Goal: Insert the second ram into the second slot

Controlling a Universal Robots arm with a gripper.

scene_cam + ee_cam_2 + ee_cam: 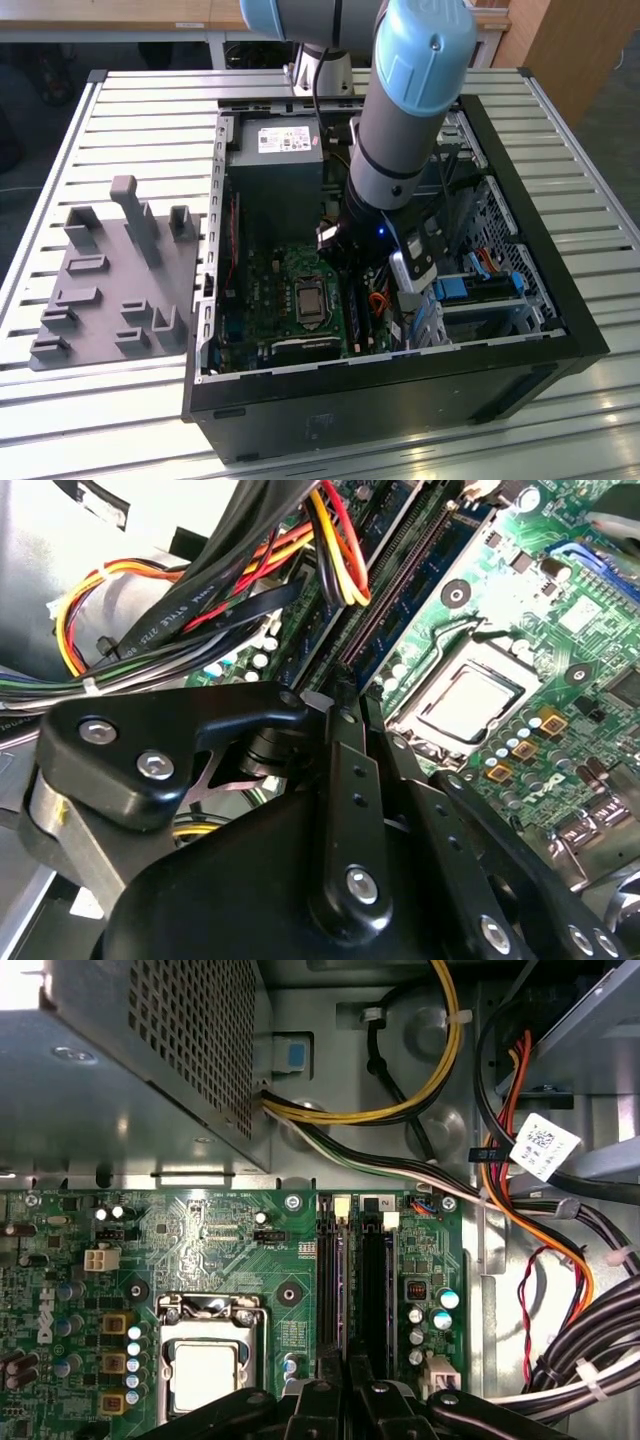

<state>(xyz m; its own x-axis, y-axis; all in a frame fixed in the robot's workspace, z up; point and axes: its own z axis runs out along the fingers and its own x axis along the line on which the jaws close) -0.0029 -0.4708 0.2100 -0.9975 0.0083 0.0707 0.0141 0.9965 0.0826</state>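
Claw (pixel 345 1385) closed low over motherboard (pixel 230 1250), fingers in line with the memory slots (pixel 350 1280).

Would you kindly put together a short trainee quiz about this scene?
1. True or false: the computer case lies open on the slatted table.
2. Fill in: the grey fixture sits to the exterior view's ___ of the case.
3. In the first wrist view, the gripper is nearest: A the grey fixture; B the memory slots; C the table's edge.
Key: 1 true; 2 left; 3 B.
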